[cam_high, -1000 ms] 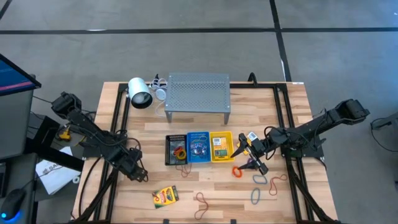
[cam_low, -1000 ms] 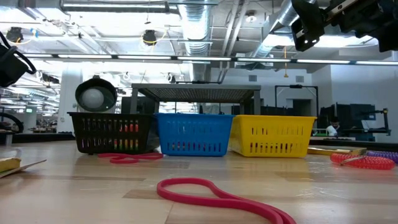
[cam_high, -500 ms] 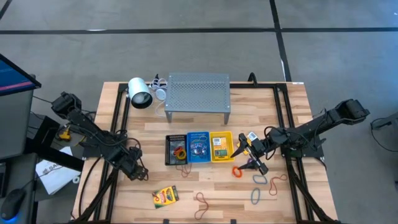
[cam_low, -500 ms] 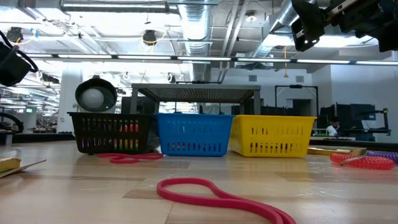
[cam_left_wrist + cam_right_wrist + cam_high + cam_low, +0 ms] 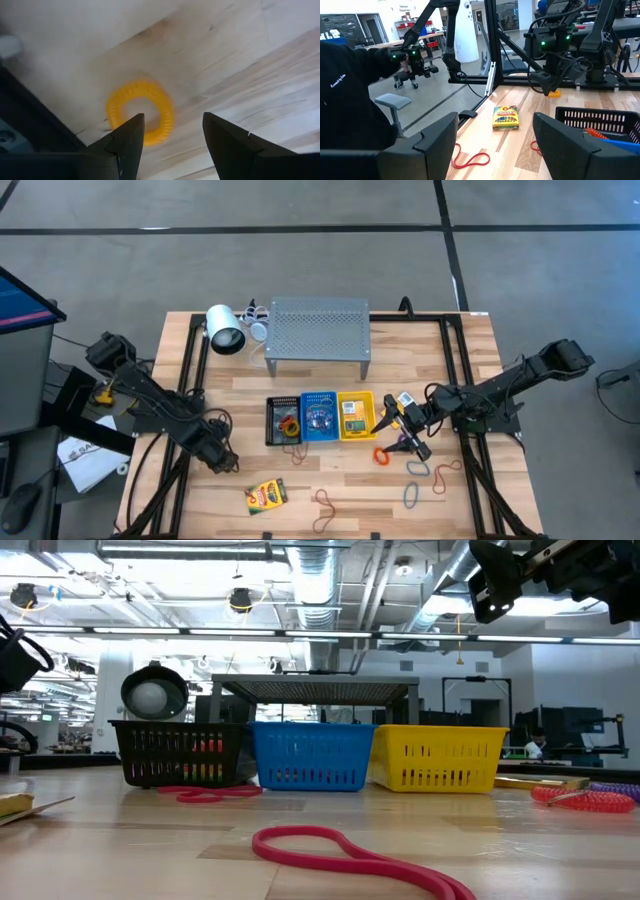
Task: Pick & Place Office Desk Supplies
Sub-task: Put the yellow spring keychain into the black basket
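Several rubber-band loops lie flat on the wooden table: an orange one (image 5: 382, 455), purple ones (image 5: 418, 470) and brown ones (image 5: 325, 500), with a red loop (image 5: 350, 852) nearest the low camera. A yellow-and-green crayon box (image 5: 266, 496) lies flat near the near edge, also seen as the crayon box (image 5: 505, 116) in the right wrist view. My left gripper (image 5: 222, 460) is open and hovers over a yellow coiled ring (image 5: 141, 112) on the table. My right gripper (image 5: 395, 430) is open, raised beside the yellow basket (image 5: 357, 415), and touches nothing.
A black basket (image 5: 283, 420), a blue basket (image 5: 320, 417) and the yellow basket stand in a row at mid-table. Behind them are the grey perforated shelf (image 5: 318, 330) and a white cylinder (image 5: 225, 330). Black frame rails run along both table sides.
My left gripper has shifted slightly toward the table's right and near edge and a little downward. The right arm and all objects have stayed where they were.
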